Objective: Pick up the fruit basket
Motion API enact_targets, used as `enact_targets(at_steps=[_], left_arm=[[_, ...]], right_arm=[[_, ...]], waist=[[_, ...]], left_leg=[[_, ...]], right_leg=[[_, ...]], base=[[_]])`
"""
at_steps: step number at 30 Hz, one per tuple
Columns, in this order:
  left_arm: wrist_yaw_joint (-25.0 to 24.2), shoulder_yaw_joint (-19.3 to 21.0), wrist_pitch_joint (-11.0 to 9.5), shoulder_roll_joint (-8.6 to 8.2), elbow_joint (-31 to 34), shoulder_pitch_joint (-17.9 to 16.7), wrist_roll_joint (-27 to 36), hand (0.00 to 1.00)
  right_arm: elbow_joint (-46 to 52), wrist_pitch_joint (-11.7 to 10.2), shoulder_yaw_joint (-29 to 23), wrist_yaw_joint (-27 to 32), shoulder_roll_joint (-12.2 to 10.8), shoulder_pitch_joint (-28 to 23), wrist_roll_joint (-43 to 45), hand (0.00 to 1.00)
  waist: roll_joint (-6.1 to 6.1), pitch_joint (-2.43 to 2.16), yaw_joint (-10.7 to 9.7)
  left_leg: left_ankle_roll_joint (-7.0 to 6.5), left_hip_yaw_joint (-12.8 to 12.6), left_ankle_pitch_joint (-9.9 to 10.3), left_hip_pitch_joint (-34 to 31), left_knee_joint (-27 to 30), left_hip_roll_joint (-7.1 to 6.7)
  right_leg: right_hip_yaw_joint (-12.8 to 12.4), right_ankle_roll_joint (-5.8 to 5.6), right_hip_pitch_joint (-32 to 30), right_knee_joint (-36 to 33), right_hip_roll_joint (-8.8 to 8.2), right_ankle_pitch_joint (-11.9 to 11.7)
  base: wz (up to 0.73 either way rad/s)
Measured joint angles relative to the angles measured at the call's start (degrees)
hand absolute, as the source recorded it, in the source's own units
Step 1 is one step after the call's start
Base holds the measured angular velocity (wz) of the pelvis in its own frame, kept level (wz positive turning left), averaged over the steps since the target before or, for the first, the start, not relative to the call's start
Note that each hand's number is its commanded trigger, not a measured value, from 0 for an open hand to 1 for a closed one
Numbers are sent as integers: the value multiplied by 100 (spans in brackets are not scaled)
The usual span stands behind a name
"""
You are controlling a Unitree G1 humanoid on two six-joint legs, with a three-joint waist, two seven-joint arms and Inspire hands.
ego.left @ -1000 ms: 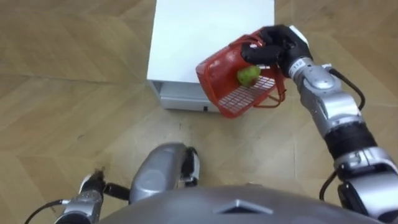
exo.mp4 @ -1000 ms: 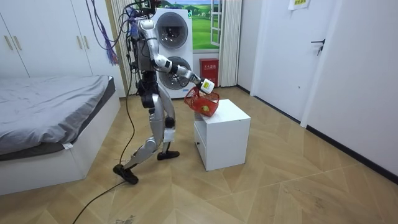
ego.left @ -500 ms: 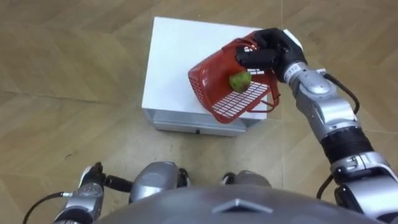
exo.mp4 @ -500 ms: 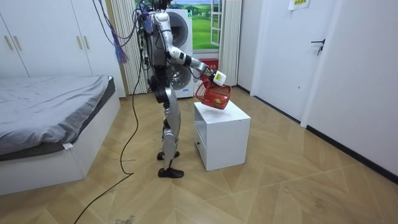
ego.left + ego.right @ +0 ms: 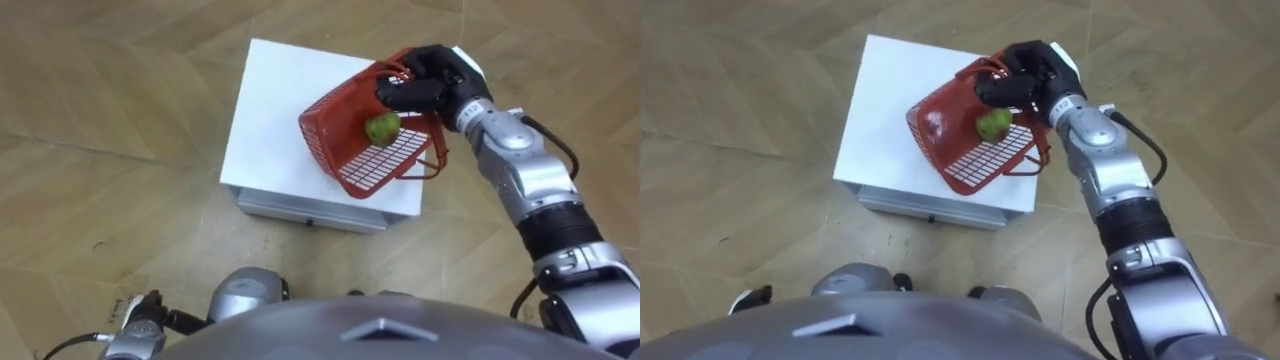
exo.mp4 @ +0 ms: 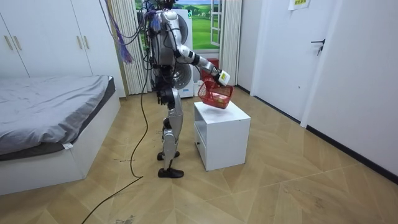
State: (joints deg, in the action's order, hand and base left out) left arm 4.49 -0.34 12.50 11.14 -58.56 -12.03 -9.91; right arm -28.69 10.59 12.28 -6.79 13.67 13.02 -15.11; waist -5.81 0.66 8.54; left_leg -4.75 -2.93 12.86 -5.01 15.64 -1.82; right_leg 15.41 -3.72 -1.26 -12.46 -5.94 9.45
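A red mesh fruit basket hangs tilted above the top of a white cabinet, near its right side. A green fruit lies inside it. My right hand is shut on the basket's handle at its upper rim. In the room view the basket is held just over the cabinet with my right arm stretched out, and I stand upright beside the cabinet. My left hand hangs low at the lower left.
The cabinet has a drawer front facing me. Wooden floor lies all round it. A bed stands at the room view's left, a washing machine behind me, and a closed door at the room view's right.
I have stepped closer to the cabinet and straightened up. My right hand has carried the basket from the cabinet's near edge to above its top, still tilted.
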Motion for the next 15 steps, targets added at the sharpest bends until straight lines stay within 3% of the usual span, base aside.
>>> enact_targets(at_steps=[8, 9, 15], left_arm=[[-177, -6, 128, 31, 11, -1, -109, 0], [-216, -6, 131, 31, 10, -4, -109, 0], [-295, -11, 127, 57, 6, -6, -108, 0]], right_arm=[[-850, -2, 1, 74, -1, 125, -5, 100], [-910, -3, 0, 77, 0, 176, -3, 100], [-1197, -110, -2, 102, 0, 299, -47, 100]], waist=[[-34, -7, 159], [-4, 15, 158], [18, 26, 154]], left_leg=[[39, 185, -23, -347, 116, -2], [42, 209, -25, -422, 144, -2], [51, 231, -31, -618, 187, 1]], right_leg=[[370, 19, -182, 84, 4, -12], [414, 22, -228, 85, 3, -14], [515, 36, -381, 88, 3, -23]], base=[[14], [9], [5]])
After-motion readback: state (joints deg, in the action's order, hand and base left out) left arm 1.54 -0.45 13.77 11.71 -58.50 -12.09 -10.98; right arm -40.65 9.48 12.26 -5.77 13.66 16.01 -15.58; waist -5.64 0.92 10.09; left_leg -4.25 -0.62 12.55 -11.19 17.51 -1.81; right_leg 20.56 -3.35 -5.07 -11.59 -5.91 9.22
